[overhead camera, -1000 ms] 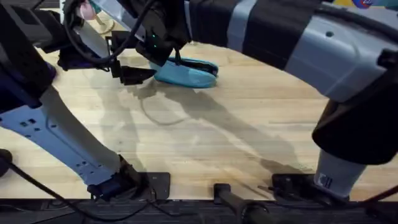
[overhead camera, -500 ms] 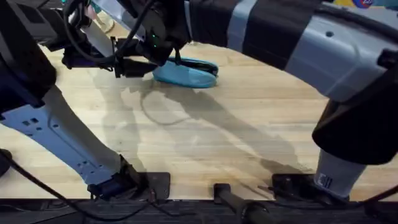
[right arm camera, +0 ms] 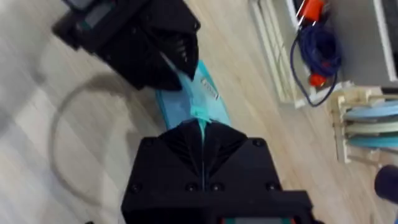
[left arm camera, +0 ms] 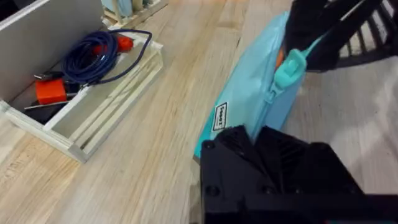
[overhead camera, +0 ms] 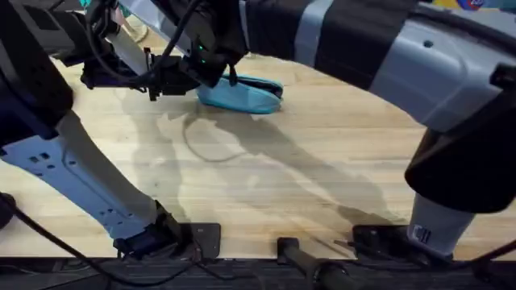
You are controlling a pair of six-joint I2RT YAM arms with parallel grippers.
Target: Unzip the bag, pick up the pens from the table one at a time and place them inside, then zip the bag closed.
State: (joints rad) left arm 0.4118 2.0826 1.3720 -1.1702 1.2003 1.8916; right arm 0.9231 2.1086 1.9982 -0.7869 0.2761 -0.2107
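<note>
Two black grippers meet at one end of the small oblong turquoise-blue fabric pouch (overhead camera: 240, 94), which lies on the far part of the large light wooden tabletop (overhead camera: 306, 169) with pale planks. In the right wrist view, the right gripper (right arm camera: 202, 127) has its black fingers pressed together on a thin turquoise strip — the pouch's pull tab (right arm camera: 200, 115) — which runs straight up from the fabric into the seam between them. The left gripper (right arm camera: 166, 71) shows just beyond in that view, its dark fingers tapering down onto the end of the pouch; whether they pinch the fabric or only touch it I cannot tell.

From the left wrist view, the left gripper's own body (left arm camera: 273, 171) sits low over the near end of the pouch, covering the fingertips. The pouch stretches away from it, a small white label (left arm camera: 221, 116) on its side, and a chunky turquoise zipper pull (left arm camera: 287, 67) stands along its top edge, with a little orange just beside it. The right gripper's dark form hangs over the far end.

Overhead, the pouch lies flat with a dark line along its upper edge, both arms converging at its left end.

Farther out, beside the pouch but apart from it, stands a pale wooden tray (left arm camera: 93, 102) holding a coiled blue cable (left arm camera: 93, 56) and orange-red pieces (left arm camera: 50, 91).
</note>
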